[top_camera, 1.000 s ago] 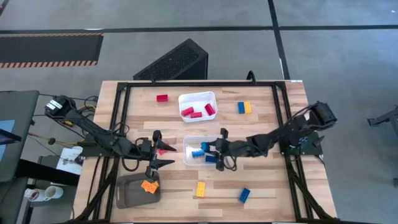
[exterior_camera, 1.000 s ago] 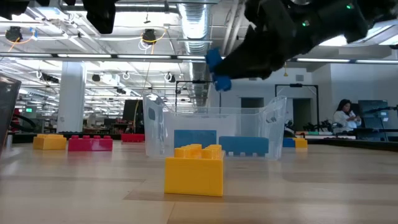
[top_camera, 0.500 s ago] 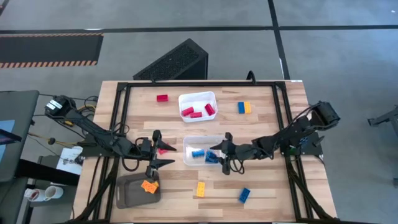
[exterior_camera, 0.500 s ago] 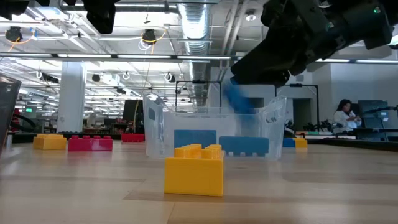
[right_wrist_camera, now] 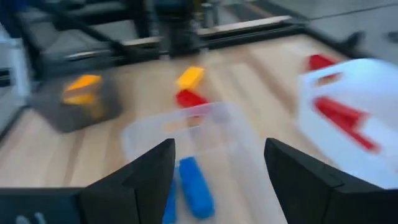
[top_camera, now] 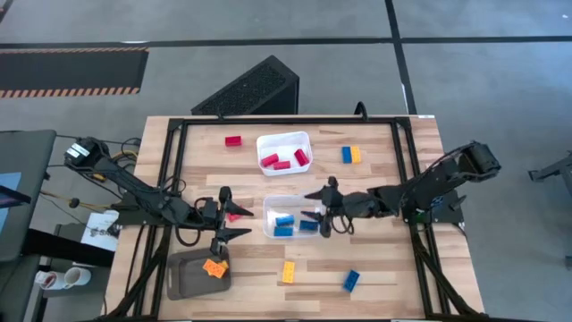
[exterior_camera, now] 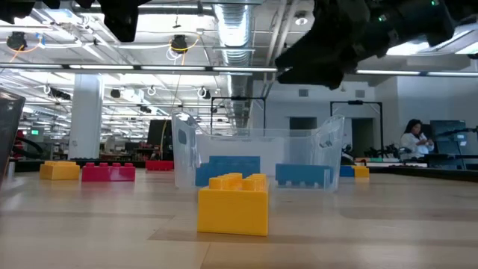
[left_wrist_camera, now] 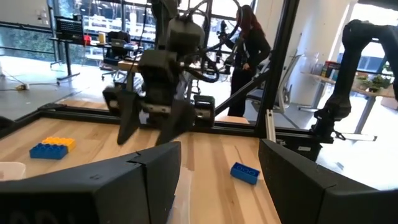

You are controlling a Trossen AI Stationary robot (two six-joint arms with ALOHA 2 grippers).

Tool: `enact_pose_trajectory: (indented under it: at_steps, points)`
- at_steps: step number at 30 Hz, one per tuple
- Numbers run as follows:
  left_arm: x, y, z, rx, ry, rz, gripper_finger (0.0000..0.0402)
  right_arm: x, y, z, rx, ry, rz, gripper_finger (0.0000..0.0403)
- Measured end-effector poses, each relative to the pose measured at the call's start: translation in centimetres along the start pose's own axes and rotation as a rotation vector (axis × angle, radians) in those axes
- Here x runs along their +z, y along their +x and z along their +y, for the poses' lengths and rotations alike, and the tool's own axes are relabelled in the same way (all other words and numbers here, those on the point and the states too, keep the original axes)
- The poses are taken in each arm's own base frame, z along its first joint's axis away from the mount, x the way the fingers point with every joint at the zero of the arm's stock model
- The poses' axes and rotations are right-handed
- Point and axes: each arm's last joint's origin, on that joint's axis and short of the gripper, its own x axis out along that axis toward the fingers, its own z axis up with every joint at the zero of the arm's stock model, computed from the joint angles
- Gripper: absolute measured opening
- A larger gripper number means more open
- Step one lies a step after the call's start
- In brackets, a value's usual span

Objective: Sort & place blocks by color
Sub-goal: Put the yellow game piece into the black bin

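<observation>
We see the right gripper point(top_camera: 324, 207) spread wide and empty beside the clear tray point(top_camera: 307, 200); the blue block point(top_camera: 308, 224) it carried 1 second ago now lies inside. The left gripper point(top_camera: 231, 224) waits, spread wide, near the grey tray point(top_camera: 183, 279).

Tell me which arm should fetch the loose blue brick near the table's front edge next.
Right, probably. The right gripper hangs open and empty at the clear tray's right rim, on the same side as the small blue studded brick. The left gripper waits beyond the tray, by the grey tray, farther off.
</observation>
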Motion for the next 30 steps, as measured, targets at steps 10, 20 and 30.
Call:
enact_pose_trajectory:
  at_steps: [10,20,30]
  points:
    - [0.0,0.0,0.0,0.014,-0.042,-0.002,0.0205,2.2,-4.4,-8.2,-0.605,0.154,0.077,0.0269]
    - [0.0,0.0,0.1,0.045,-0.038,-0.008,0.0205,1.0,-5.0,-14.0,-0.8,0.276,0.288,0.027]
    - [-0.2,0.2,0.7,0.084,-0.028,0.011,0.0205,-1.8,-4.7,-21.4,-0.879,0.518,0.535,0.027]
